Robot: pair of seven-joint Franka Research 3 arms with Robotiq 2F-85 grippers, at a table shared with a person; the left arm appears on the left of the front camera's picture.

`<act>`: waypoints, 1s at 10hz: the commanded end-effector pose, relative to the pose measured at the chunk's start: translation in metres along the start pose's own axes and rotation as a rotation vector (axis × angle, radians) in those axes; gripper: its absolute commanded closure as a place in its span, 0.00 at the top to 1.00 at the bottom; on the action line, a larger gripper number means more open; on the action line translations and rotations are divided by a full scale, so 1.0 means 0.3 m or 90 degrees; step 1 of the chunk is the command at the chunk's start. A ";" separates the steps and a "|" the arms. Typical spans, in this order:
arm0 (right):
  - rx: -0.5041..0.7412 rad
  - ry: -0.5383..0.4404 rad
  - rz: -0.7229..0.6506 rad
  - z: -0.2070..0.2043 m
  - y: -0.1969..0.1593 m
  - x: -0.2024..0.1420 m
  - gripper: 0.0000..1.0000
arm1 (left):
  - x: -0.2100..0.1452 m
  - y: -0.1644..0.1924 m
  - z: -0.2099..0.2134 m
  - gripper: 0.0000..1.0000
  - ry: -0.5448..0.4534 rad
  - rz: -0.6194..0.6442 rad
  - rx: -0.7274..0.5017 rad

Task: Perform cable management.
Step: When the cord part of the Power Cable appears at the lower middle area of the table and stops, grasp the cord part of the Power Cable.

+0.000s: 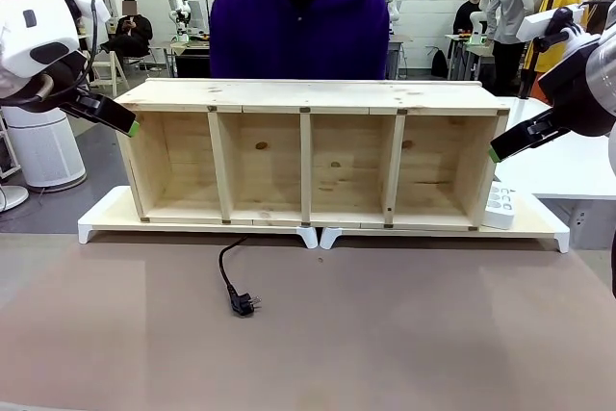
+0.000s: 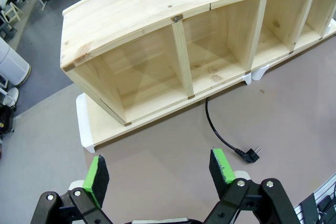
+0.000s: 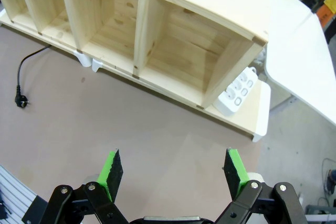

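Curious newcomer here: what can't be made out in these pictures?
- Front view: the cable's run from the white riser to the power strip, hidden behind the wooden shelf.
- Front view: hands of the person, behind the shelf.
- Left wrist view: the shelf's far end, cut off by the picture's edge.

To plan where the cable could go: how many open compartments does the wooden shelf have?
4, in one row in the wooden shelf: leftmost compartment, second compartment, third compartment, rightmost compartment. None seems hidden.
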State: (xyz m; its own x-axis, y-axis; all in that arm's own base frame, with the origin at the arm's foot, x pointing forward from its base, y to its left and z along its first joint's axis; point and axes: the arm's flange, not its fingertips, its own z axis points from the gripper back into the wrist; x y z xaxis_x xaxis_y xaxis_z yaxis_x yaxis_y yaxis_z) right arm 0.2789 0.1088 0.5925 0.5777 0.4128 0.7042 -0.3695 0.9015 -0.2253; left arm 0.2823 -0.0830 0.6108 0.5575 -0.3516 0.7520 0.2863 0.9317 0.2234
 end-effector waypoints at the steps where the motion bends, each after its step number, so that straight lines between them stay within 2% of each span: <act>1: 0.000 -0.003 0.003 -0.001 -0.002 0.001 1.00 | 0.007 0.000 -0.007 1.00 -0.009 -0.009 0.002; 10: 0.000 0.000 0.000 0.000 0.000 0.000 1.00 | 0.007 0.000 -0.007 1.00 -0.009 -0.009 0.002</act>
State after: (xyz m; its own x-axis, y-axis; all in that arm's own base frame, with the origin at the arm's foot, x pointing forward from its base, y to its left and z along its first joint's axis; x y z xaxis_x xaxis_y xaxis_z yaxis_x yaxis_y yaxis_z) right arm 0.2788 0.1088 0.5925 0.5777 0.4128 0.7042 -0.3695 0.9015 -0.2254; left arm 0.2823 -0.0830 0.6108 0.5574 -0.3516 0.7521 0.2863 0.9317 0.2234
